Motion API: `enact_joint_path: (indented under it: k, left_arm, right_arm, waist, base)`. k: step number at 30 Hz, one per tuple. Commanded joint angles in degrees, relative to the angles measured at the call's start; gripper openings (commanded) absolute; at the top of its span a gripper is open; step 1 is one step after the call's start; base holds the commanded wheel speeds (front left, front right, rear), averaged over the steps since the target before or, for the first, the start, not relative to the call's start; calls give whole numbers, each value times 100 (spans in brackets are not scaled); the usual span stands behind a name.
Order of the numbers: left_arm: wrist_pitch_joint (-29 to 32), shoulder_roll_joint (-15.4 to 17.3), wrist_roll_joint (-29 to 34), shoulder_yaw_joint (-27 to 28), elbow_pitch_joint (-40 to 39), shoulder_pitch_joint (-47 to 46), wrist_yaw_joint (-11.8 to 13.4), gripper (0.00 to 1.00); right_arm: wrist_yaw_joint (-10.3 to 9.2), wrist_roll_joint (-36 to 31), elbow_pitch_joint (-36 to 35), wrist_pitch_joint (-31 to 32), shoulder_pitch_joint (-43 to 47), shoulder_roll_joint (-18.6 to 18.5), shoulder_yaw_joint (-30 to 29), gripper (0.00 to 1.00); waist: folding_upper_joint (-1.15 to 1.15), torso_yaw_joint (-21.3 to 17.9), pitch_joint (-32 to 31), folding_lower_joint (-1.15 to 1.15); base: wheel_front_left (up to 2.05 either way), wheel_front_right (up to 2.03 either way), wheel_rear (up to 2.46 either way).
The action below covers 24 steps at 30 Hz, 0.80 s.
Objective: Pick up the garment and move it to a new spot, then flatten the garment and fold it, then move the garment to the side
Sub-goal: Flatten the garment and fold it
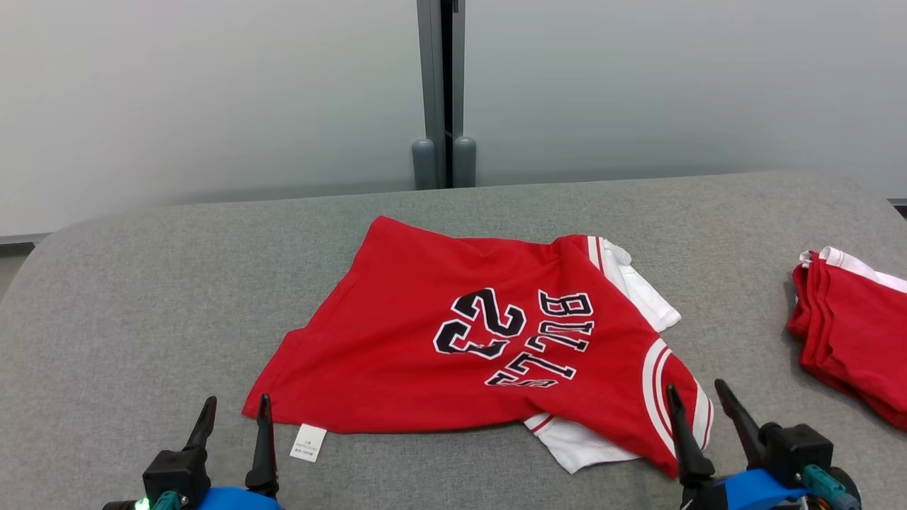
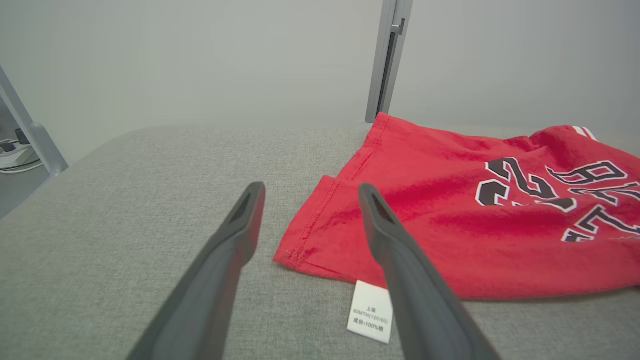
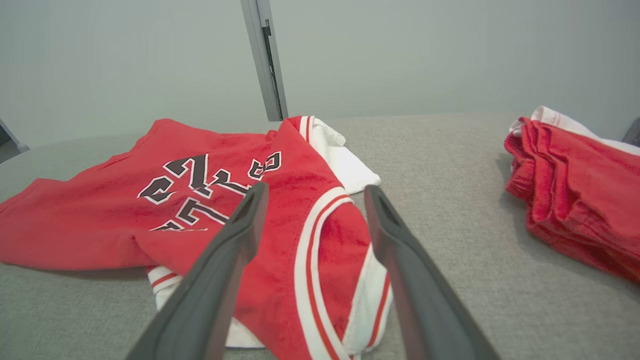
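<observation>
Garment (image 1: 496, 333): red jersey with black "BULLS" and "23", sideways in the head view; lies mid-desk, mostly spread, creased, with white cloth showing at its right side and under its near edge.
Wall (image 1: 212, 92): pale frosted panels behind the desk, split by a grey post (image 1: 444, 92).
Desk (image 1: 142, 297): grey woven cover, rounded far corners; bears the garment and a pile.
Pile (image 1: 857, 333): folded red cloth with white trim at the desk's right edge, well apart from the garment.
Right claw (image 1: 694, 386): spread wide, holding nothing; its fingers stand over the garment's near right part with the white stripes.
Left claw (image 1: 237, 400): spread wide, holding nothing; at the garment's near left corner, which shows between its fingers in the left wrist view. Whether it touches the cloth I cannot tell.
Tag (image 1: 309, 443): small white label on the desk at the near hem, just beside the left claw.
</observation>
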Motion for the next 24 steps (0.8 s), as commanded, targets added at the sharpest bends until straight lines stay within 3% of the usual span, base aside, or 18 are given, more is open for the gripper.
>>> enact_joint_path:
  k: [1,20,22,23,24]
  left_arm:
    - [0,-13,36,7,10,31,20,100]
    - [0,-25,-83,-80,115,-111,-53,100]
    - [0,-26,-93,-88,112,-116,-47,100]
    - [0,-26,-97,-88,112,-118,-45,100]
    - [0,-26,-99,-91,110,-120,-47,100]
  right_arm:
    - [3,10,84,-17,109,-13,47,100]
    - [2,-500,1141,-17,89,-14,-84,98]
    - [2,-558,1231,-17,44,-15,-121,73]
    - [2,-557,1271,-17,28,-14,-131,54]
    - [2,-559,1290,-17,13,-14,-141,40]
  waist:
    - [0,12,32,0]
    - [0,175,331,0]
    - [0,198,354,0]
    - [0,207,362,0]
    - [0,217,370,0]
  base:
    - [0,0,0]
    - [0,0,0]
    - [0,0,0]
    - [0,0,0]
    - [0,0,0]
